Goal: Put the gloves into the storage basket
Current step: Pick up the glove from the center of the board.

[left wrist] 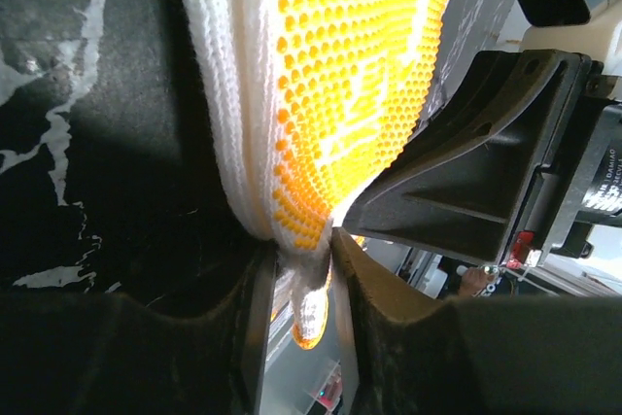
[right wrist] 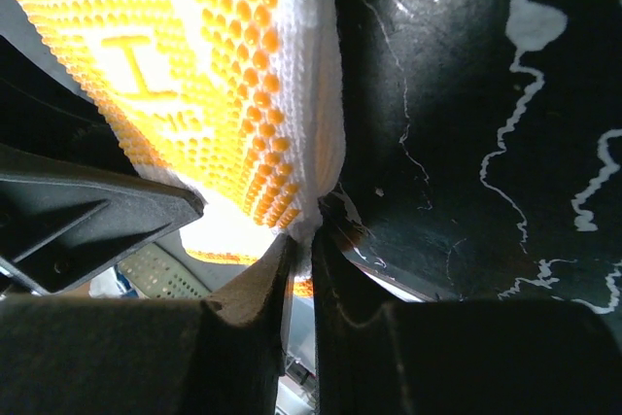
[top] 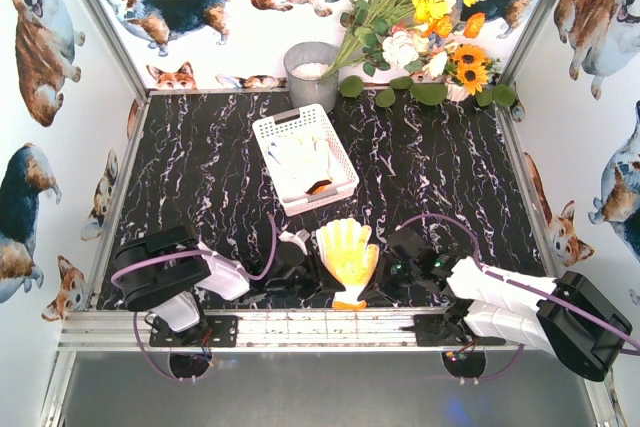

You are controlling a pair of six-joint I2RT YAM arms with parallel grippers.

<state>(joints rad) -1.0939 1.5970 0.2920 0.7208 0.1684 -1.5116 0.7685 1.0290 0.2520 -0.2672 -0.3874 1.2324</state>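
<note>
A yellow-dotted glove [top: 348,252] with white knit edges and an orange cuff lies palm up near the table's front edge, between my two grippers. My left gripper [top: 318,272] is shut on its left cuff edge; in the left wrist view the fabric [left wrist: 330,75] is pinched between the jaws [left wrist: 299,255]. On the other side my right gripper [top: 385,272] is shut on the right edge, and the glove [right wrist: 194,75] bunches at its tips [right wrist: 303,240]. The white latticed storage basket [top: 270,165] stands behind, holding white gloves [top: 300,159] with an orange cuff.
A grey round pot [top: 310,72] and a bunch of flowers [top: 415,17] stand along the back wall. Corgi-print walls close in both sides. An aluminium rail [top: 300,327] runs along the near edge by the arm bases.
</note>
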